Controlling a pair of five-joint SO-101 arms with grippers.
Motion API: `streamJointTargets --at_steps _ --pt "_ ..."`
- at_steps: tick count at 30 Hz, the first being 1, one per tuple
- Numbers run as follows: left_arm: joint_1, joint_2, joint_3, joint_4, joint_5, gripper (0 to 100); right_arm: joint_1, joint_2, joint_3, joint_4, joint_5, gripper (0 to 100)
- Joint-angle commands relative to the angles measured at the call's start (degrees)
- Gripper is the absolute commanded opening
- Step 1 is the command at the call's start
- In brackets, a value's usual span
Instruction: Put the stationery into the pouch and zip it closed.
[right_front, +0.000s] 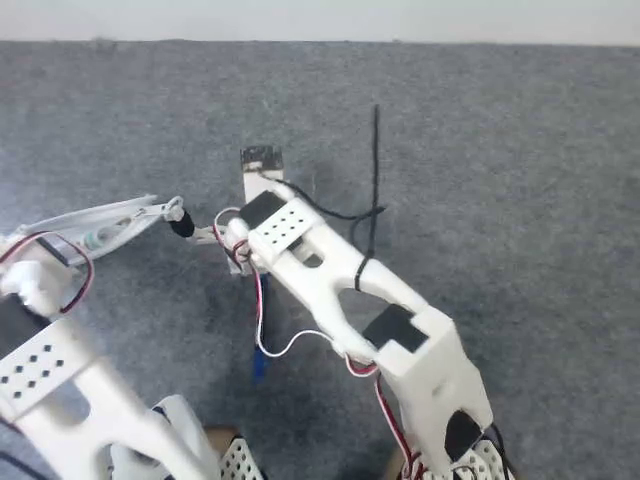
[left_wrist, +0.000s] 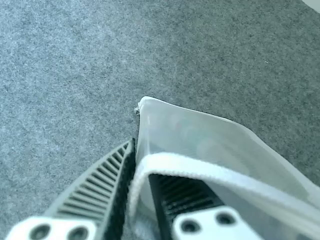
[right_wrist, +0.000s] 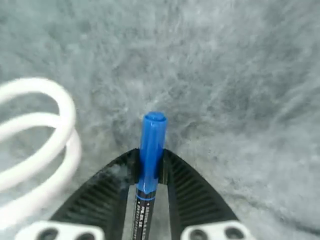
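The translucent white pouch hangs above the grey carpet, and my left gripper is shut on its white zipper band. From above, the pouch lies stretched out at the left, its end toward the middle. My right gripper is shut on a blue marker, whose cap points away from the camera toward the carpet. In the high view the right gripper sits just beside the pouch's near end, where a small dark tip shows. I cannot tell what the pouch holds.
Grey carpet covers the whole table. A thin black cable runs up behind the right arm. A short blue object shows beneath the right arm. White wire loops hang next to the right gripper.
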Motion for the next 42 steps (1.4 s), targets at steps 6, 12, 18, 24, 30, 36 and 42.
streamJointTargets --at_steps 6,12,18,24,30,36,42 --pt "-0.2 -1.9 -0.4 -2.0 0.7 1 1.5 -14.8 -3.0 5.6 1.0 0.6" --pt "-0.2 -1.9 -0.4 -2.0 0.7 1 1.5 -18.7 -2.7 8.9 1.0 0.6" --pt "4.2 -1.9 -0.5 -1.8 0.7 1 1.4 -22.5 -2.7 12.7 1.0 0.6" --pt "9.3 -1.9 -1.3 -1.8 0.7 1 3.1 -27.0 -2.7 15.3 1.0 0.6" --pt "16.7 -1.9 -6.9 3.8 0.7 1 8.4 -29.5 -2.7 15.3 1.0 0.6" --pt "22.9 -1.9 -9.3 5.2 0.0 1 9.9 -30.6 -2.7 15.6 1.0 0.6" --pt "27.9 -2.0 -13.4 9.4 -1.5 1 9.9 -30.6 -2.7 15.7 1.0 0.6"
